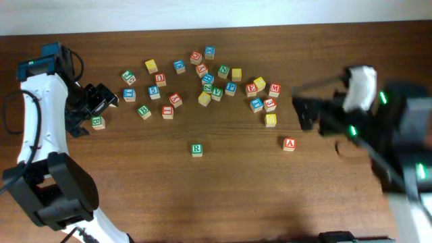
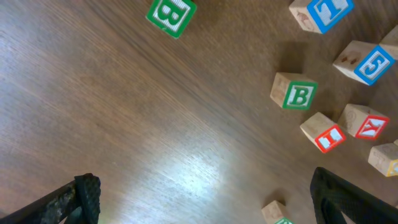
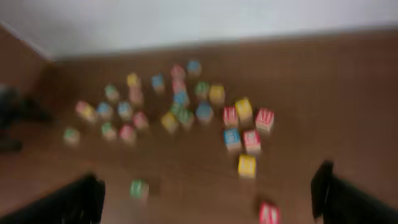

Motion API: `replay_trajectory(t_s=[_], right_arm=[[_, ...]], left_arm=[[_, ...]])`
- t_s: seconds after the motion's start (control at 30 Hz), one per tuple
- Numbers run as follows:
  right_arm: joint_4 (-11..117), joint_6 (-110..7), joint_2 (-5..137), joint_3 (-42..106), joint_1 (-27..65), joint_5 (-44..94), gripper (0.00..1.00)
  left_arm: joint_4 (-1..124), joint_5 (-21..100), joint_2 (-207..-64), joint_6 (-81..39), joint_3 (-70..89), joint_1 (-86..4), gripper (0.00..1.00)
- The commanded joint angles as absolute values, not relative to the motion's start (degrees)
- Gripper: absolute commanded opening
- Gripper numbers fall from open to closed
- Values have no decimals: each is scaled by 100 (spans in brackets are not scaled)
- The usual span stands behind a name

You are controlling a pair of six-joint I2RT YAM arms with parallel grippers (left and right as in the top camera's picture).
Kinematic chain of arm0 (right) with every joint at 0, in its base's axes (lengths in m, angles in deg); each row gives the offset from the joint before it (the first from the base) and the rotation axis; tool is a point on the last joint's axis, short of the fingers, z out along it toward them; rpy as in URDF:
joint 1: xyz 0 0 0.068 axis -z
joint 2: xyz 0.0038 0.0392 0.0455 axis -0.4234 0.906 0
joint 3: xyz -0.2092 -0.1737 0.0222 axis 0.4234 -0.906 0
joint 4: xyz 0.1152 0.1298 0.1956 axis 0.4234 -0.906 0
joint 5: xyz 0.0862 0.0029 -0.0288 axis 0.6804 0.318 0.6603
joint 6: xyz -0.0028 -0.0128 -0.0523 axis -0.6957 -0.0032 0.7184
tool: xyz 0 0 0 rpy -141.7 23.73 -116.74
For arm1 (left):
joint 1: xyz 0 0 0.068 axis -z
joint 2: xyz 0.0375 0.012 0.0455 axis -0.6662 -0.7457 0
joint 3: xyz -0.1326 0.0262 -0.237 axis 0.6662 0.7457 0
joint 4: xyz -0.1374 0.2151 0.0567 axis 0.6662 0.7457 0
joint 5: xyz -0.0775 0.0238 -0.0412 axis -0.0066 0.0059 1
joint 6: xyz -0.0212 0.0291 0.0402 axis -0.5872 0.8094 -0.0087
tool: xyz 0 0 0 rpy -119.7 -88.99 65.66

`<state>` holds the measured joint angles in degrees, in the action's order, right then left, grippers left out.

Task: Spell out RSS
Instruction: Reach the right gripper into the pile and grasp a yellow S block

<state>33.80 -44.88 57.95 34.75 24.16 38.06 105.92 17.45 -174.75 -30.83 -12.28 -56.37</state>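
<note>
The green R cube (image 1: 196, 150) stands alone in front of the cube cluster; in the blurred right wrist view it is the green cube (image 3: 138, 188). Several yellow cubes lie in the cluster, among them one at the right (image 1: 271, 120) (image 3: 247, 165) and one at the back left (image 1: 151, 65); their letters are unreadable. My left gripper (image 1: 102, 100) (image 2: 208, 208) is open and empty over bare wood left of the cluster. My right gripper (image 1: 305, 111) (image 3: 208, 199) is open and empty, right of the cluster.
Two green B cubes (image 2: 171, 14) (image 2: 294, 93) and blue and red letter cubes lie ahead of the left gripper. A green-edged cube (image 2: 277, 213) sits near its right finger. A red A cube (image 1: 289, 144) lies near the right gripper.
</note>
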Motion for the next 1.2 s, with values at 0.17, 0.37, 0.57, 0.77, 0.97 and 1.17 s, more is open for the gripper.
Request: replay_trajectory(t_s=[0.17, 0.37, 0.57, 0.77, 0.97, 1.17], right_arm=[[2348, -4796, 10217, 4526, 1758, 2895, 91], [2925, -5006, 11199, 4511, 1013, 1601, 68], [3260, -4660, 11454, 4509, 1017, 1622, 51], [3410, -4665, 11454, 4301, 1017, 1627, 39], [3509, -4667, 11452, 4310, 1017, 1627, 22], [2449, -4726, 10578, 4625, 954, 3013, 22]], left_arm=[[10579, 1741, -17350, -3137, -1298, -5652, 99], [10579, 1741, -17350, -3137, -1298, -5652, 99], [10579, 1741, -17350, -3137, -1298, -5654, 99], [10579, 1741, -17350, -3137, -1298, -5654, 99], [10579, 1741, -17350, -3137, -1298, -5654, 99], [10579, 1741, -17350, -3137, -1298, -5652, 99]])
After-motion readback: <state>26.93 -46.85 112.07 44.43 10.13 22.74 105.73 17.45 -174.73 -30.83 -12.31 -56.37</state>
